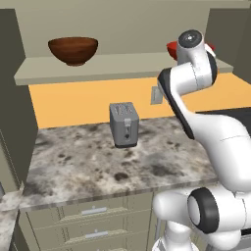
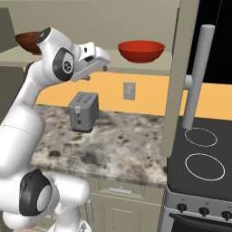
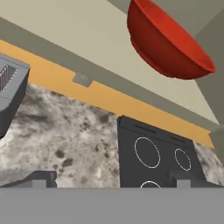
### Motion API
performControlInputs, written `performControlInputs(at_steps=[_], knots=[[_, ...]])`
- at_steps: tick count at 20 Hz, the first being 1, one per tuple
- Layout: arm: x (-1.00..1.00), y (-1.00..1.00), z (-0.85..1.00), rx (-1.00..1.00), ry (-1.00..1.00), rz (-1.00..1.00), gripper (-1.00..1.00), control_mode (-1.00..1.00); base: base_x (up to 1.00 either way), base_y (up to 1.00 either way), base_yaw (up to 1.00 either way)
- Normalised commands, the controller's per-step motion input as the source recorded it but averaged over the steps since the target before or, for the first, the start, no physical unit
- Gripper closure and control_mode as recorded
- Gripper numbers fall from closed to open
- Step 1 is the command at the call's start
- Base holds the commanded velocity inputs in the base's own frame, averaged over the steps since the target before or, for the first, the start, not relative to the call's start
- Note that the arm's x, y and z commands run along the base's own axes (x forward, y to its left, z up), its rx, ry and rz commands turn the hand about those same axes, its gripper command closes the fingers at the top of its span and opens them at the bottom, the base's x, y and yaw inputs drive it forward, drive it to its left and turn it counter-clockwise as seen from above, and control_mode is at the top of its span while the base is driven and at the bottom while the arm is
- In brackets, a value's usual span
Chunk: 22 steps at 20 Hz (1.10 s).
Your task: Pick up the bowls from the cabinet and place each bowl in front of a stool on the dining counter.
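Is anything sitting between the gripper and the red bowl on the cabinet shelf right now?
Nothing visible does. The open gripper is raised near shelf level, left of the red bowl, with bare cabinet shelf between them. The toaster stands lower, on the counter.

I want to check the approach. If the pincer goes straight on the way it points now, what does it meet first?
Probably the wall or the back of the counter below the shelf: in the right base view the open pincer points below the red bowl. Depth is unclear; it may meet the shelf edge first.

a kitchen: stone counter [image 1: 98, 162] with toaster [image 1: 123, 124], drawers [image 1: 93, 212], stove [image 2: 204, 158], wall cabinet [image 1: 122, 66].
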Motion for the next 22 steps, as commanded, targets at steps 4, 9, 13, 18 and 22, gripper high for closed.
performControlInputs(at_steps=[4, 9, 13, 18, 22], knots=[[0.20, -0.07, 0.35, -0.07, -0.01, 0.00, -1.00, -1.00, 0.00, 0.00, 0.00], [0.32, -0.06, 0.37, -0.03, 0.00, 0.00, -1.00, -1.00, 0.00, 0.00, 0.00], [0.57, -0.13, 0.00, -0.02, 0.01, 0.00, -1.00, -1.00, 0.00, 0.00, 0.00], [0.44, -0.12, 0.02, -0.20, -0.01, 0.00, -1.00, -1.00, 0.00, 0.00, 0.00], [0.31, -0.14, 0.05, -0.17, 0.07, 0.00, -1.00, -1.00, 0.00, 0.00, 0.00]])
